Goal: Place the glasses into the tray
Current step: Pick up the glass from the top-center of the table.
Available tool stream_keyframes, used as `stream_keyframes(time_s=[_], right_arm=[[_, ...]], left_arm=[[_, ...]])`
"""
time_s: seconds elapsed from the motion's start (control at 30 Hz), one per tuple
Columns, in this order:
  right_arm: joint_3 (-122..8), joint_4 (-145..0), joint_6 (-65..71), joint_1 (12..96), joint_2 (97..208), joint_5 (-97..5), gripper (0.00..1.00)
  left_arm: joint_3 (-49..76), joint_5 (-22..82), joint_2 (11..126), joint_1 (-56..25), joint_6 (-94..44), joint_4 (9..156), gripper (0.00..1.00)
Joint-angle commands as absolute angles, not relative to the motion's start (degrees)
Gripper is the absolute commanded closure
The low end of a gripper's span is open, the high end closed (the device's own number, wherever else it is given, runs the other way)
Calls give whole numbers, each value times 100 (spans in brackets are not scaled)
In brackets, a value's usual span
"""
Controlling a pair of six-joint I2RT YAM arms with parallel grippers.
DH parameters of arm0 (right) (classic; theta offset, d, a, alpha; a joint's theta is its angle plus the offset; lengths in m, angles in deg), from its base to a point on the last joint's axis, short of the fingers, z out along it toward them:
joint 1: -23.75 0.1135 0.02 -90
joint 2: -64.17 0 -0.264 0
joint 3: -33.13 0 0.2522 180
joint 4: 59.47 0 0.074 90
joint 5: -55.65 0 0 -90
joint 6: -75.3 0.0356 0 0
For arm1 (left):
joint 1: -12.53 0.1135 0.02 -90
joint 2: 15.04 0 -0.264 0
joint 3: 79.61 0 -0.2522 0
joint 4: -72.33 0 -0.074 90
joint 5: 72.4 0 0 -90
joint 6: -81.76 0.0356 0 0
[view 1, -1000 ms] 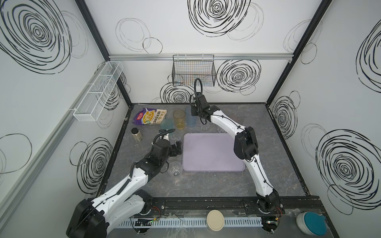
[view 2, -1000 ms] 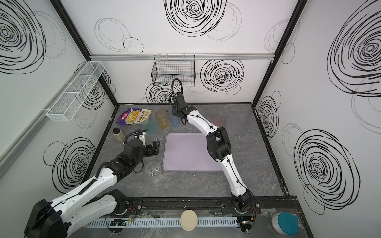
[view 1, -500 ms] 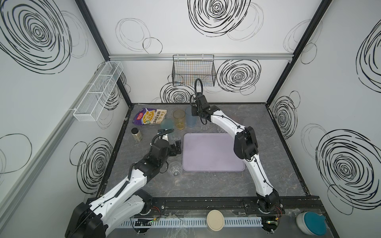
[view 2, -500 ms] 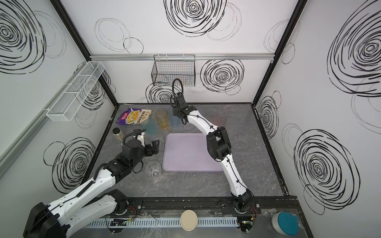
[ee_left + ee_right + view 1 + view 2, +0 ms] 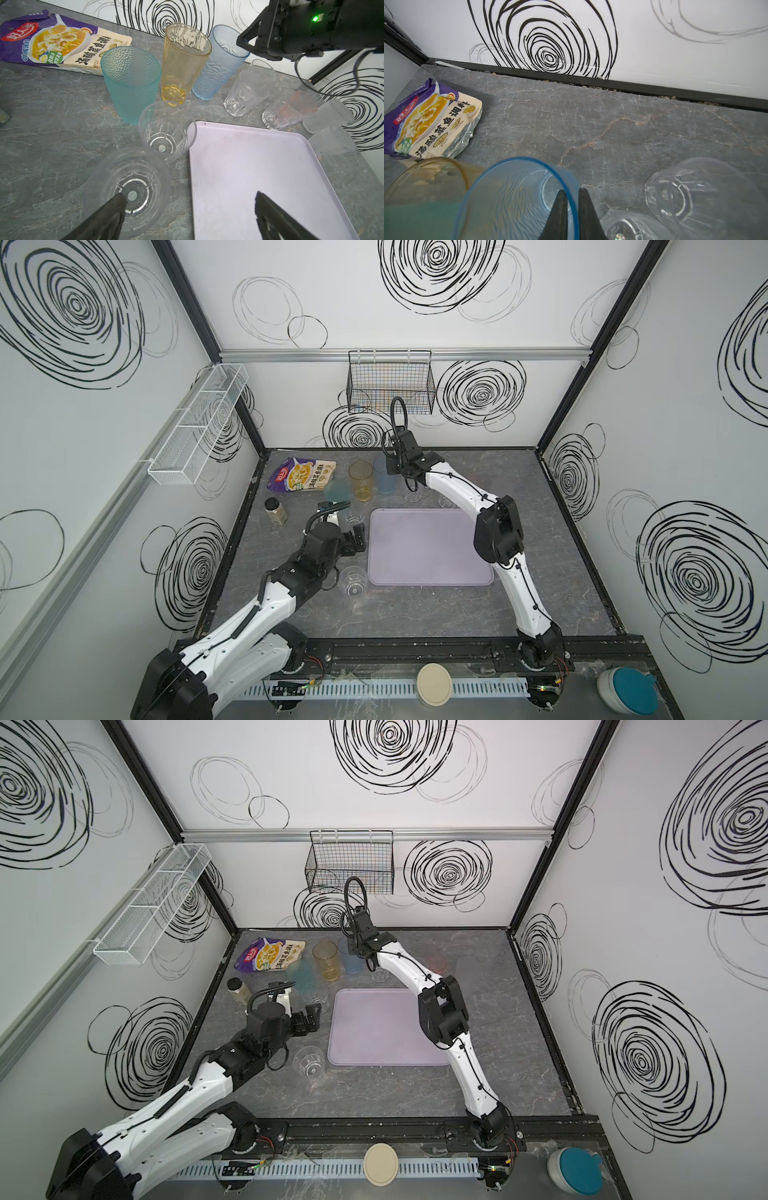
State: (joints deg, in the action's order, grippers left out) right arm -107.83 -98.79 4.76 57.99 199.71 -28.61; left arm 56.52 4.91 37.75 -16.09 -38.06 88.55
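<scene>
While the flat pale lavender tray [image 5: 428,547] lies bare in both top views, the right wrist view shows the right gripper [image 5: 571,190] clenched on the rim of the tall ribbed blue tumbler [image 5: 512,197] standing on the grey tabletop [image 5: 612,135], so a straight lift seems next, and the left wrist view shows the left gripper [image 5: 189,195] splayed wide.

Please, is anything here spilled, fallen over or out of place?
Nothing looks spilled or fallen. The flat purple-and-yellow printed food pouch near the back wall seems misplaced: it is not glassware.
</scene>
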Motion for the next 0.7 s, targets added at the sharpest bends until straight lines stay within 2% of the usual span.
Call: stream_keyframes(time_s=[0.0,0.33,0.67], right_arm=[[-10755,-9848,446,5853,19367,-2768,89],[-9987,-9975,443,5943,18511,-2893,92],[-9306,-10666,445,6159,17734,-3061,96]], left_arm=[[5662,432,3701,-1625,-3883,8670,1],[5347,255,3537,-1596,-3717,8960,1],[4892,-467,3418,-1565,-2658,9248,1]])
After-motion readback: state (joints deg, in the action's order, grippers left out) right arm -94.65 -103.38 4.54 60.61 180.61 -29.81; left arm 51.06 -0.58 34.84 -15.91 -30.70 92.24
